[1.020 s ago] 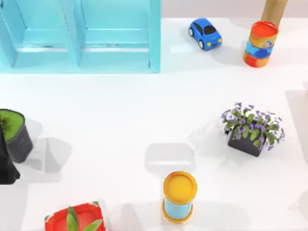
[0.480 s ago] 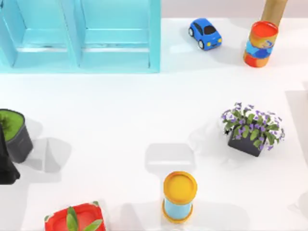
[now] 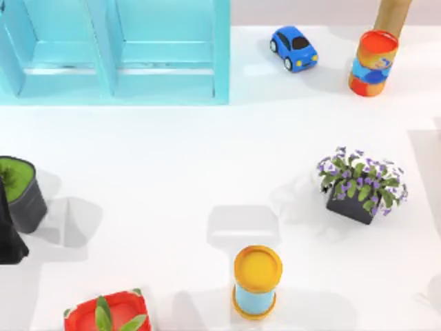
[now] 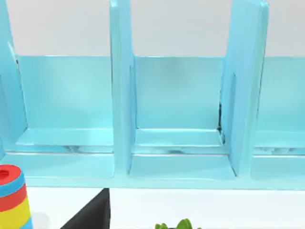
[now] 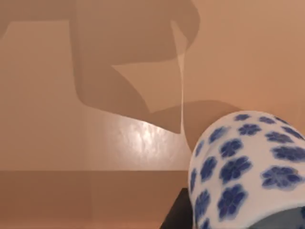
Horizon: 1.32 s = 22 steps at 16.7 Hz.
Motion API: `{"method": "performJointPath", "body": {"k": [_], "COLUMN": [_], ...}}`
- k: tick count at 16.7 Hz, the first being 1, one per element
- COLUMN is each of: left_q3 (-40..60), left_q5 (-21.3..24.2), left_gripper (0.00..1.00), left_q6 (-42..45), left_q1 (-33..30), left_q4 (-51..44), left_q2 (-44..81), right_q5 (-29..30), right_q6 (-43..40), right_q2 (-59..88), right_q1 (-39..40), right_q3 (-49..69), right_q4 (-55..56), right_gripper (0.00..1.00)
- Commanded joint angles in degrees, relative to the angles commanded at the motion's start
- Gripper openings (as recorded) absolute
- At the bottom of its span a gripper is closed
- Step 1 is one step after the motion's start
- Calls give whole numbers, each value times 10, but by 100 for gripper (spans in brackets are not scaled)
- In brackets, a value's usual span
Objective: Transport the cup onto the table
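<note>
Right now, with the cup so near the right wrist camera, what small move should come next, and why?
Probably carry the cup inward over the bare table. The right wrist view has it close up against a tan surface, not white tabletop, so it seems not yet above the table.

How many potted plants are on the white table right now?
3: a dark pot of purple and white flowers at the table's right, a grey pot with green top at the left edge, and a red pot with green leaves at the bottom left, partly cropped.
</note>
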Motion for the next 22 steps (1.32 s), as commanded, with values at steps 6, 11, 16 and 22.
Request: {"method": "performJointPath", "body": {"k": [6,11,16,22], "left_q3": [0,0,0,0], "left_q5": [0,0,0,0], "left_gripper": [100,100,100,100], "left_q6": [0,0,0,0], "left_q1": [0,0,0,0], "left_q4": [0,0,0,0], "left_q2": [0,0,0,0], "right_q5": [0,0,-2,-1], "right_q6": [0,1,47,167], "right_q2": [0,-1,-37,-131], "right_q1": [0,0,46,167], "right_q3": [0,1,27,74], "right_q4": [0,0,-53,-202], "right_gripper": [0,0,0,0]}}
